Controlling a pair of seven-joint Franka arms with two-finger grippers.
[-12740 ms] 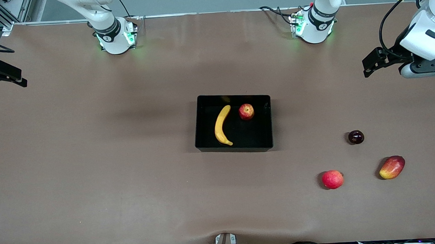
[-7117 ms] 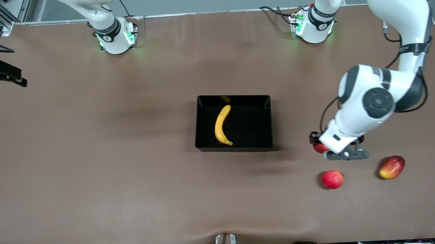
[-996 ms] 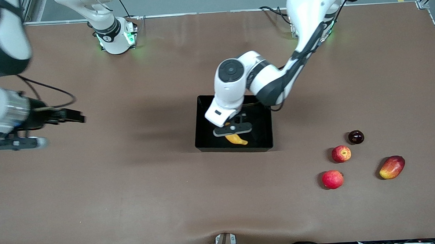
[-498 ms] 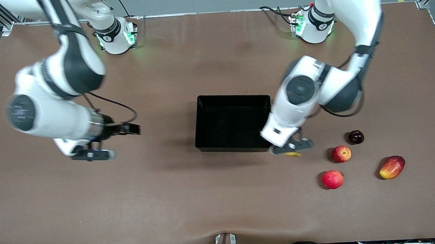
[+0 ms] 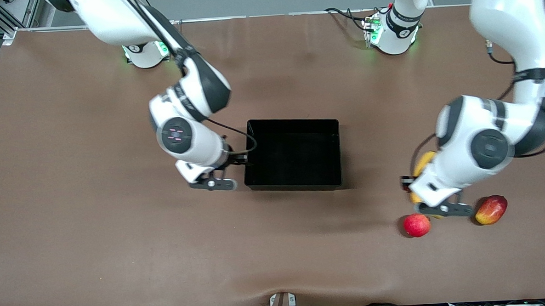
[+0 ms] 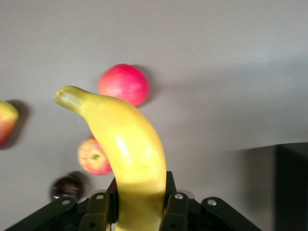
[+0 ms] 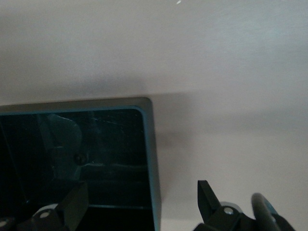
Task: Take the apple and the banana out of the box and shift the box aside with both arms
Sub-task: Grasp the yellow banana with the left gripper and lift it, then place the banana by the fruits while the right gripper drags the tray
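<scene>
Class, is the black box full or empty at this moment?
Empty: the black box shows only bare floor; the banana is held in the left end effector.

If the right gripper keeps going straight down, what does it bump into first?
Probably the black box's side wall: the open right gripper has its fingers either side of that wall, though how high it is above it is unclear.

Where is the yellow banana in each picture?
Front view: banana peeks out beside the left arm, held in the left gripper above the table near the plain red apple.
Left wrist view: banana fills the middle, same red apple past it.
Right wrist view: not in it.
</scene>
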